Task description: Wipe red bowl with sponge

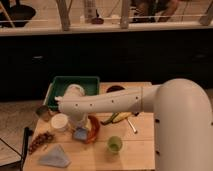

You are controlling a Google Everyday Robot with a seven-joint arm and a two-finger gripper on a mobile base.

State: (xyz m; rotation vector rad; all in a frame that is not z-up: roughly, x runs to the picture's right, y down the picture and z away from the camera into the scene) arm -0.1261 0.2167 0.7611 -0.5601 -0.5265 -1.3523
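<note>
The red bowl (93, 129) sits on the wooden table (140, 150) left of centre. Only its right side shows, as an orange-red crescent. The light-blue sponge (80, 134) is at the bowl's left side, pressed against it. My gripper (78, 127) reaches down from the white arm over the bowl's left part and is shut on the sponge. The arm hides the rest of the bowl.
A white round cup (59, 121) stands just left of the gripper, with a metal can (42, 112) beyond it. A green cup (114, 145), a banana (117, 118), a green tray (75, 84), a dark maroon bowl (115, 89), a blue-grey folded cloth (54, 156) and a brown cluster (41, 141) are also there.
</note>
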